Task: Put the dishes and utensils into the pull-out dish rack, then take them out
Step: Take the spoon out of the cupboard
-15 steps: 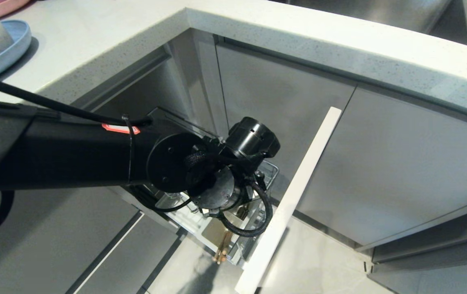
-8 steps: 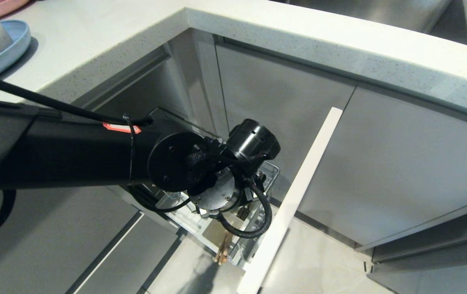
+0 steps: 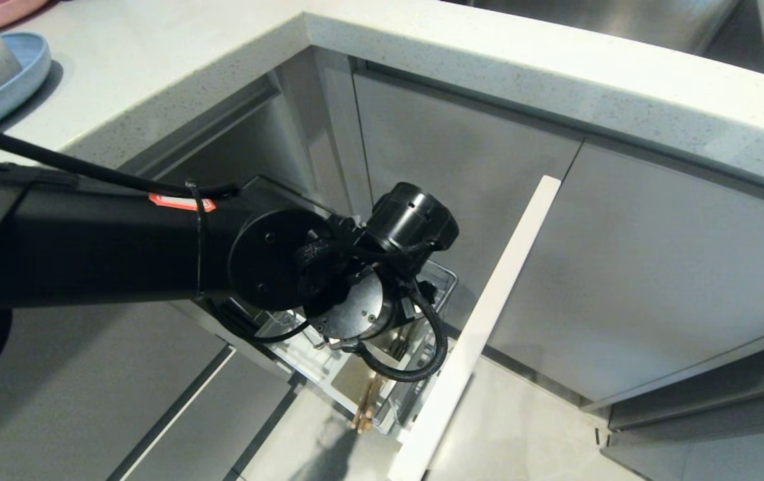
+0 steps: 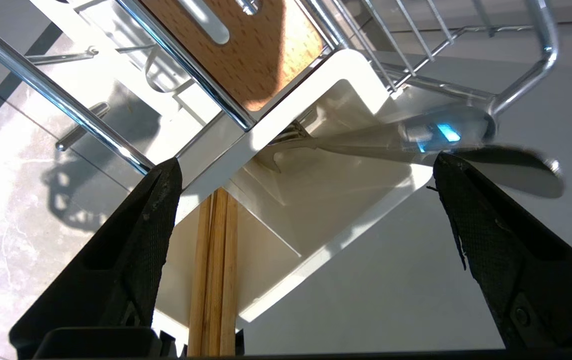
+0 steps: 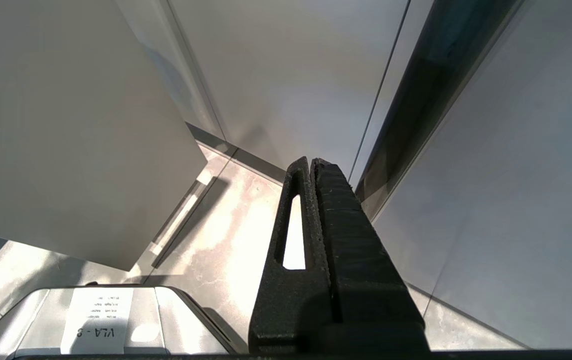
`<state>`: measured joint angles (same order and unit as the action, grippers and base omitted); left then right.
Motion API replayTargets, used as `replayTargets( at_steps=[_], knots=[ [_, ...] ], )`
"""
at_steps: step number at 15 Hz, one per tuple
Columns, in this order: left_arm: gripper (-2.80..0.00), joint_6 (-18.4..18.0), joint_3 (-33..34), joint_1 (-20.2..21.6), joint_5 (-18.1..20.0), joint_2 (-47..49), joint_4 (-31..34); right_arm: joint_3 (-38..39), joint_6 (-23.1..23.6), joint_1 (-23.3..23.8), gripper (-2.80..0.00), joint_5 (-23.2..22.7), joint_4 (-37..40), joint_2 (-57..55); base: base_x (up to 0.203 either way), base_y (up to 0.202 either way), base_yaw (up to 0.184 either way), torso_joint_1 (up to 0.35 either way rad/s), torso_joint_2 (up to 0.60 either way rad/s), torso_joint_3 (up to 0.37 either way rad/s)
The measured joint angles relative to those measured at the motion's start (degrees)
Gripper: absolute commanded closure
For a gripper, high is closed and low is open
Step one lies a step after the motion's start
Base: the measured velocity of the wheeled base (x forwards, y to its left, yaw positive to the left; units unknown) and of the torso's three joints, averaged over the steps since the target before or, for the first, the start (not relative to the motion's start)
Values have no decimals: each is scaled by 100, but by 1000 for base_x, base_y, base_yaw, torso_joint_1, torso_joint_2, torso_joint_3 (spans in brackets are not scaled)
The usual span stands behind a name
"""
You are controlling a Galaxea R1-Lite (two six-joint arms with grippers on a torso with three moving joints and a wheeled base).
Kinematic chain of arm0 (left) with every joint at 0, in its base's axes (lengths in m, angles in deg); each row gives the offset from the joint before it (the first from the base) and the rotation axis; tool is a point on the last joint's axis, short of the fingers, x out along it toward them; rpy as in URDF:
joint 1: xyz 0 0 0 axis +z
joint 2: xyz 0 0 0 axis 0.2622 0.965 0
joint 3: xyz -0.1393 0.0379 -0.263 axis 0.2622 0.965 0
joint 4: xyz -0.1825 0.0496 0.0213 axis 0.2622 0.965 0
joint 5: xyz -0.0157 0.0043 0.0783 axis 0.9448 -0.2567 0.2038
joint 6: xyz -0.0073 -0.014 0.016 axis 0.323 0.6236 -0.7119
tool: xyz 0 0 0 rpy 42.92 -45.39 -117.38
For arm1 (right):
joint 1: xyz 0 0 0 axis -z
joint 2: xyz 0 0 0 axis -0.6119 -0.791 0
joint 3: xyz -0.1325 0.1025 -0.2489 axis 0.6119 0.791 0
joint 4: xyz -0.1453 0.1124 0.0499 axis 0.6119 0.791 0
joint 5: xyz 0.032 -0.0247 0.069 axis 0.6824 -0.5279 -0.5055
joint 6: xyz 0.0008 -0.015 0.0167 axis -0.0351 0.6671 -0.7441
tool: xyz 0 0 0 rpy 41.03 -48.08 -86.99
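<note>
Grey cabinet fronts under a speckled tabletop (image 3: pixel 555 60); the pull-out dish rack (image 3: pixel 422 374) stands drawn out. We see the left claw (image 4: pixel 306 170), spread wide and empty, over the white caddy (image 4: pixel 316 220). The spoons (image 4: pixel 446 140) lie crosswise between its tips, apparently untouched; the chopsticks (image 4: pixel 214 280) run lengthwise. Since the earlier frame the arm has risen slightly. The right claw (image 5: pixel 311 170), pressed closed, hangs parked.

Bright daylight; glare on floor (image 4: pixel 10 210), hard rack shadows; spoon (image 4: pixel 446 140) blurred, perhaps too close for focus.
</note>
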<state>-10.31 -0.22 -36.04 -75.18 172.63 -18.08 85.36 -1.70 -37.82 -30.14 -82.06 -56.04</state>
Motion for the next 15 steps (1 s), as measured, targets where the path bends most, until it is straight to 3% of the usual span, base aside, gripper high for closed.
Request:
replayTargets(
  at_steps=[15],
  knots=[
    [-280,83,3,35,-499,-224,-165,0,-2,0,0,2,2,0,0,0,0,0,0,0]
  ],
)
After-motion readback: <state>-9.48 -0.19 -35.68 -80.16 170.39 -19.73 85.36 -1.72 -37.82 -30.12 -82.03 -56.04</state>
